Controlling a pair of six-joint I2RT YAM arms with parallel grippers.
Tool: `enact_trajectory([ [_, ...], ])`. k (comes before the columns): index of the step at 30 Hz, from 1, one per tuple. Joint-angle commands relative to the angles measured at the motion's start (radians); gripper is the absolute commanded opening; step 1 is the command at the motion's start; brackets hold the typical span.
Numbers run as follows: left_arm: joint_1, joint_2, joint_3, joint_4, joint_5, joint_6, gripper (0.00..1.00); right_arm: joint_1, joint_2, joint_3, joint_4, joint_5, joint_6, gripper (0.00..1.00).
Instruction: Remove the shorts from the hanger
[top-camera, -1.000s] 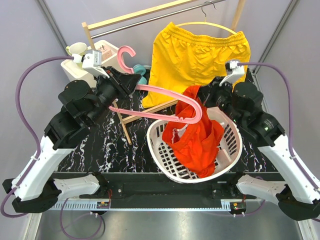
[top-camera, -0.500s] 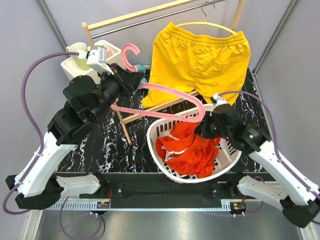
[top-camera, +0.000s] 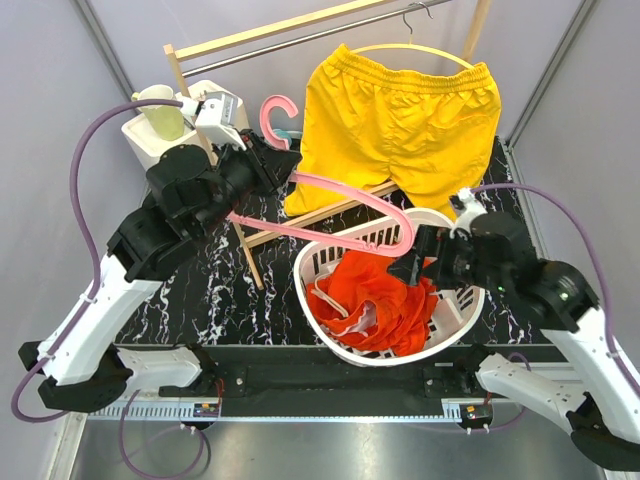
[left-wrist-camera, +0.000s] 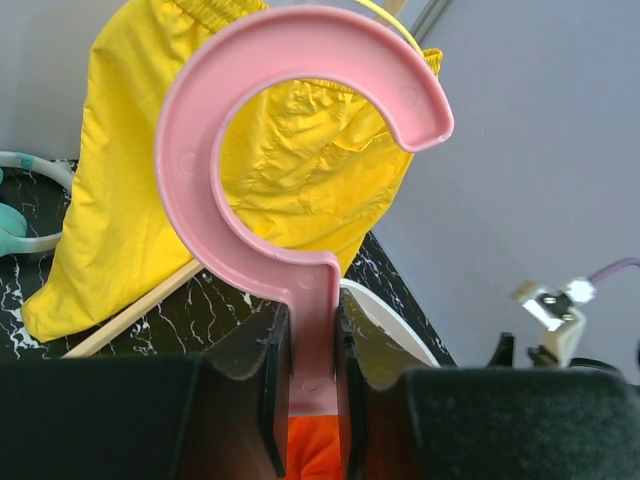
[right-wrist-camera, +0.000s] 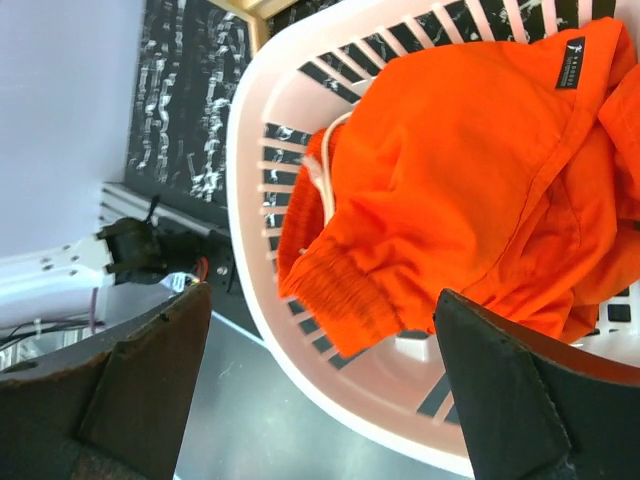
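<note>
L gripper (left-wrist-camera: 305, 380) clamped tight on stem of pink hanger (left-wrist-camera: 312, 300), hook up. R gripper (right-wrist-camera: 320, 300) spread wide, empty, over orange shorts (top-camera: 375, 300). These lie bunched in white basket (top-camera: 318, 262), off hanger. Hanger's far end near basket rim; contact unclear. Yellow shorts (top-camera: 400, 110) hang on pale hanger (top-camera: 412, 47).

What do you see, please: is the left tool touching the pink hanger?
Touching: left wrist view shows the left tool clamping the pink hanger at its stem.
</note>
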Motion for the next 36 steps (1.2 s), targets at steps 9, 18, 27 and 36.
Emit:
enact_trajectory([
  [9,0.002,0.057,-0.001,-0.037,0.010,-0.009,0.00,-0.002,-0.071,0.364,-0.120,-0.295,-0.152,1.00],
  [18,0.002,0.060,-0.018,-0.037,0.048,-0.040,0.00,-0.002,0.076,0.426,0.003,-0.352,-0.129,0.88],
  [27,0.002,0.048,-0.015,-0.038,0.068,-0.056,0.00,-0.002,0.121,0.403,0.086,-0.329,-0.158,0.74],
  [36,0.002,0.055,0.002,-0.041,0.060,-0.087,0.00,-0.002,0.111,0.289,0.229,-0.339,-0.089,0.00],
])
